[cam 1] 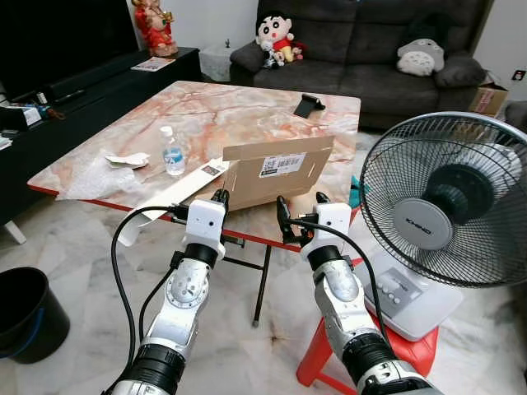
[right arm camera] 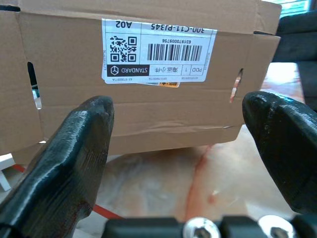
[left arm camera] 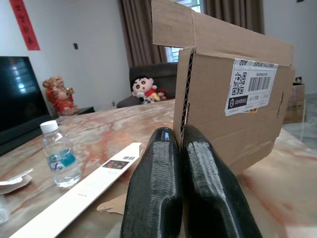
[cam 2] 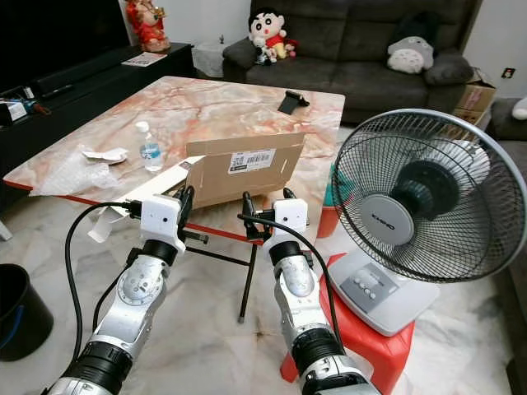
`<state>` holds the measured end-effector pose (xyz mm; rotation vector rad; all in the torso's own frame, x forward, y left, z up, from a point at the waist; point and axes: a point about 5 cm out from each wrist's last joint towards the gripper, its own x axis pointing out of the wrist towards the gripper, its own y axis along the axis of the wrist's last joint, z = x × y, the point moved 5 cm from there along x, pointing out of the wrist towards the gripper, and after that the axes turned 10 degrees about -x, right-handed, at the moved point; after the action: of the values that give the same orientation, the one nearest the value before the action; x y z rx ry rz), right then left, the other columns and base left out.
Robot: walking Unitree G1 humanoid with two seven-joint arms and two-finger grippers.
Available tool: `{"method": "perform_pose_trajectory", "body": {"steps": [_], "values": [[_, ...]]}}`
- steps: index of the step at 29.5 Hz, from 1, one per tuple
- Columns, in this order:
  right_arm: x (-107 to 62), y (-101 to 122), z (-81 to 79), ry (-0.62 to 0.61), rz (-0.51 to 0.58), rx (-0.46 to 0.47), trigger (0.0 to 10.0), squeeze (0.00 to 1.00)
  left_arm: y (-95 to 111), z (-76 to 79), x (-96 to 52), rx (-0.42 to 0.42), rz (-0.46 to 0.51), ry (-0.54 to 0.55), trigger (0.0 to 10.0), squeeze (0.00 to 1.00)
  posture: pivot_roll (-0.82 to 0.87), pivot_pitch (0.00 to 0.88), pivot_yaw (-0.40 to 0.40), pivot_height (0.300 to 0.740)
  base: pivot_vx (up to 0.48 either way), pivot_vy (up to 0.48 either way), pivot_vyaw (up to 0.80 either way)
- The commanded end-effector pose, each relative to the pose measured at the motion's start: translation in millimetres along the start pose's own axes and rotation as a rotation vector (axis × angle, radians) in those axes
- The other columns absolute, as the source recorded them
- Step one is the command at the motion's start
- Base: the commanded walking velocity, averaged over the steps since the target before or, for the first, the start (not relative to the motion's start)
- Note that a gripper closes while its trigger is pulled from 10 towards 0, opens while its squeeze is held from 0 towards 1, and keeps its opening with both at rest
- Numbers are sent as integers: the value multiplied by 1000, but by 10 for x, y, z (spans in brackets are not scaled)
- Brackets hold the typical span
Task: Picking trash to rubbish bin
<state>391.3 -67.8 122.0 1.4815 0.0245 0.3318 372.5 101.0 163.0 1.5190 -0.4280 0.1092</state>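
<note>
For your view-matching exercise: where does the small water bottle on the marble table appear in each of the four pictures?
Left eye view: bottle on the table's left part, left of the cardboard box.
Right eye view: bottle again left of the box, beside the crumpled wrap.
Left wrist view: bottle at the picture's left, beyond the long white strip.
Right wrist view: not in it.
Shared landmark: the box's white barcode label.

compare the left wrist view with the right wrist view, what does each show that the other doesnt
Left wrist view: shut left end effector, water bottle, long white strip, doll on the sofa, TV. Right wrist view: open right end effector facing the box's front. Both share the cardboard box with its shipping label on the marble table.
</note>
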Motion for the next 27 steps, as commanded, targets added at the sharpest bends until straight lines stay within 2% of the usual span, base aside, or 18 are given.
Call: {"method": "perform_pose_trajectory", "body": {"steps": [1,15,21,27], "values": [[2,-3,-21,9,0,-7,10000,0,-17,-28,-4,-11,-5,10,10000,0,-31,0,29,740,0,0,0],[-38,-91,9,2,-33,-9,10000,0,-68,-88,-36,3,-24,21,10000,0,-34,0,30,740,0,0,0],[-84,-173,60,-5,-62,-17,10000,0,-137,-225,-90,33,-50,44,10000,0,-34,0,28,740,0,0,0],[-94,-190,86,-10,-67,-21,10000,0,-128,-266,-91,39,-50,54,10000,0,-34,0,29,740,-269,0,0]]}}
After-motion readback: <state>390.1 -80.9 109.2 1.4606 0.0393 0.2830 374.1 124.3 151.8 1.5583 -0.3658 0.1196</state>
